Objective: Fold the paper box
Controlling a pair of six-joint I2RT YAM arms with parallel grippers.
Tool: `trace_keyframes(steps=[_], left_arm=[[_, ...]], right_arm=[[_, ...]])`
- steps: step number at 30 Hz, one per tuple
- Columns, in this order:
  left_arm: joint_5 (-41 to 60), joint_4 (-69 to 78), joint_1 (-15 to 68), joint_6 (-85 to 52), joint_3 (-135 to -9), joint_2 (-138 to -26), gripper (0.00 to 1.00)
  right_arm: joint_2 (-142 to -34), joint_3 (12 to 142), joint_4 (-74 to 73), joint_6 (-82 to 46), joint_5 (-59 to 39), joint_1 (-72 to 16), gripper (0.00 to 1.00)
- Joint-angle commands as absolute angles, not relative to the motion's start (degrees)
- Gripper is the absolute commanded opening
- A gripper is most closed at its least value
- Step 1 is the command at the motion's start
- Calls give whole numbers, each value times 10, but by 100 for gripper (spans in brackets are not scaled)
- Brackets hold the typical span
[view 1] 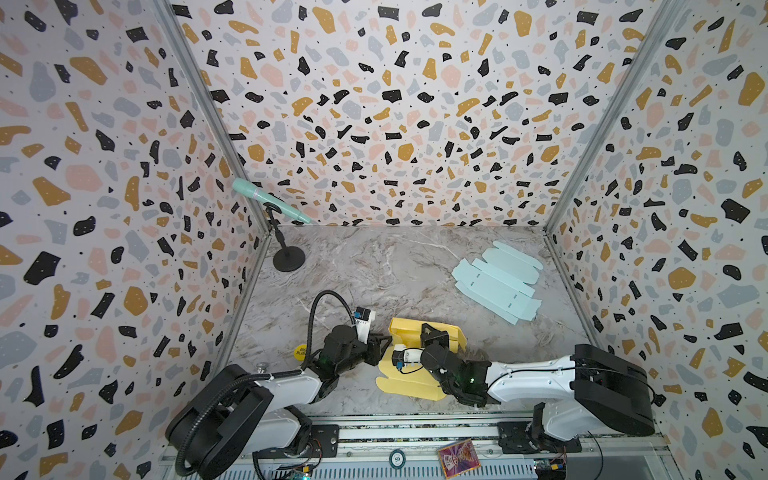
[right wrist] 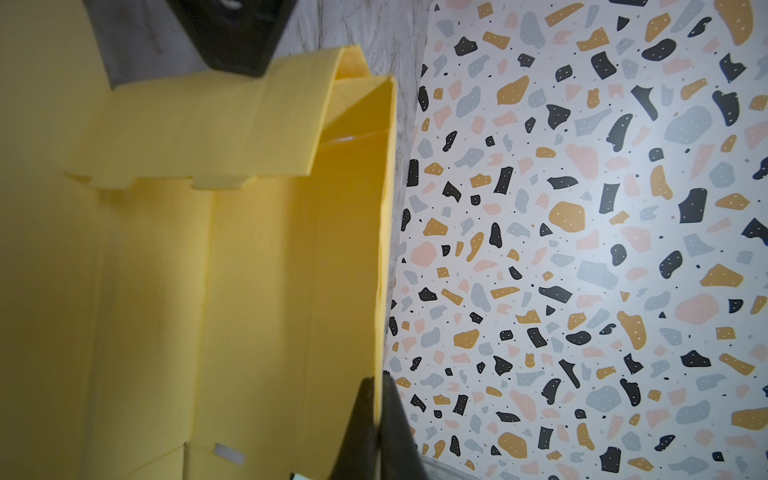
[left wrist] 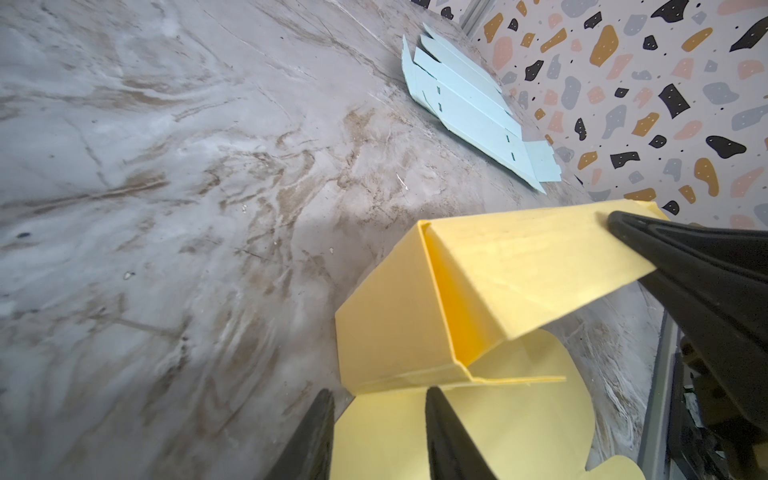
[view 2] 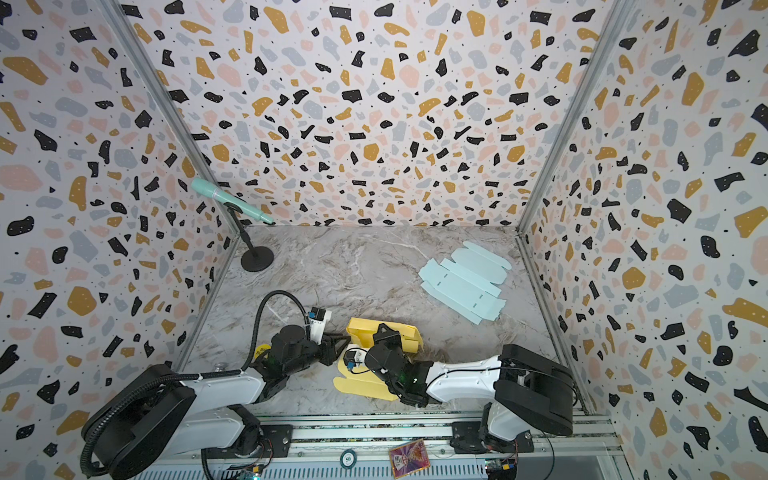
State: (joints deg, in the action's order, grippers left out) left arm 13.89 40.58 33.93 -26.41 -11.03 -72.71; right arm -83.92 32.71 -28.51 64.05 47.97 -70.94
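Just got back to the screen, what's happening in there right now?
The right hand is pinched shut on the rim of one raised wall of the half-folded yellow box, near the front of the table. The left hand is open at the box's left end, holding nothing. The pale blue flat blank lies untouched at the far right.

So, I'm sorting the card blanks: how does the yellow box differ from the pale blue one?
The yellow box has walls folded up; the pale blue box lies flat. The right gripper is shut on the yellow box's wall; the pale blue box lies untouched. Both are slotted card cut-outs.
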Motion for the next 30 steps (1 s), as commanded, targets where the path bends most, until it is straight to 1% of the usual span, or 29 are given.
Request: trace_keyframes(steps=[1,5,11,15,21,23,30], left_arm=[[121,441,341,-254,-109,-727,39],[116,458,343,-254,-107,-731,41],[108,520,350,-265,-94,-748,41],[94,525,351,-272,-90,-745,41],[44,449,351,-267,-98,-714,42],[32,432,351,-271,-98,-709,43],[48,409,351,-272,-98,-713,46]], right_arm=[[-837,319,-311,655,472,-721,0],[-850,321,-311,650,472,-722,0],[-858,320,-311,646,467,-722,0],[-863,309,-340,661,471,-722,0],[-863,294,-380,685,476,-717,0],[-868,294,-384,688,478,-716,0],[-887,295,-396,694,489,-718,0]])
